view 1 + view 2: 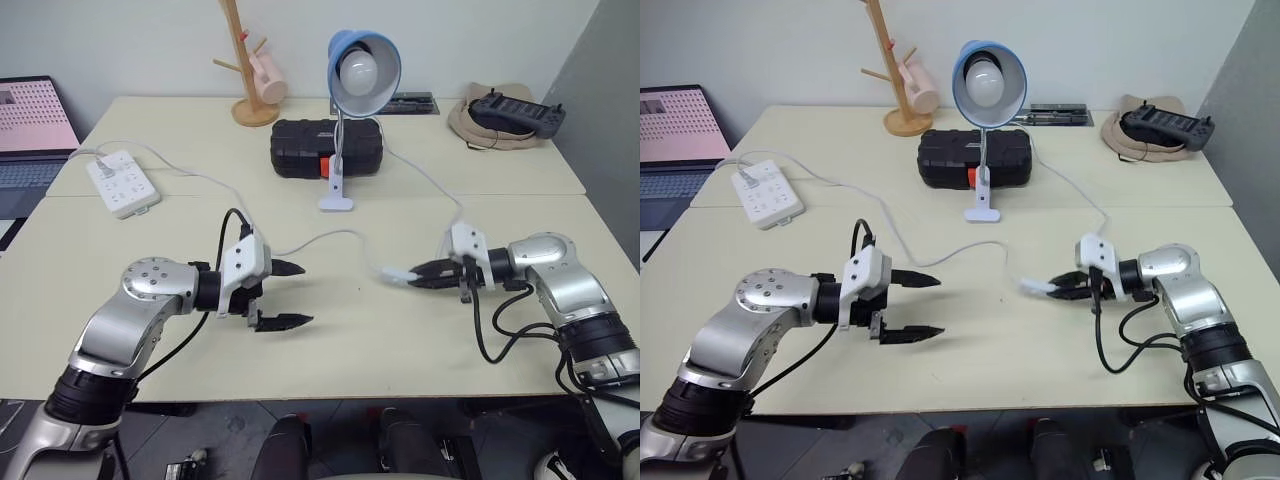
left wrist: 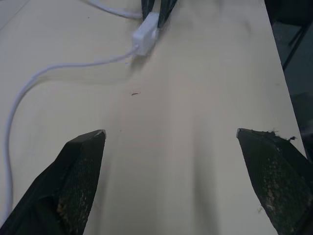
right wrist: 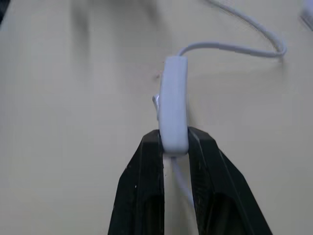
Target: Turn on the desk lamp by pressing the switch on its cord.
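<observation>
**Mia:** Close to the near edge of the table [image 1: 300, 360], what do you see?

**Ben:** Two robot hands. The left gripper [image 1: 285, 295] is on the left side, just above the table. Its two black fingers [image 2: 78, 181] are spread wide apart and hold nothing.

**Mia:** And the other one?

**Ben:** The right gripper [image 1: 425, 277] is on the right side. Its fingers are pressed together on one end of the switch [image 3: 174, 105]. The little white switch sticks out past the tips, toward the middle of the table.

**Mia:** Where does the cord [image 1: 320, 240] go?

**Ben:** One part runs from the switch across the middle of the table, toward the left gripper. Past that gripper a white cable goes on to a white power strip [image 1: 123, 182] near the left edge. Another part loops back on the right side, toward the desk lamp [image 1: 355, 90].

**Mia:** Where is the lamp?

**Ben:** Past the middle of the table. Its blue shade faces us. I can't tell if the bulb is lit. A black case [image 1: 300, 148] is right behind it.

**Mia:** Anything farther back?

**Ben:** A wooden mug tree [image 1: 248, 70] with a pink cup near the far edge, and a black controller [image 1: 515, 112] by the far right corner.
</observation>
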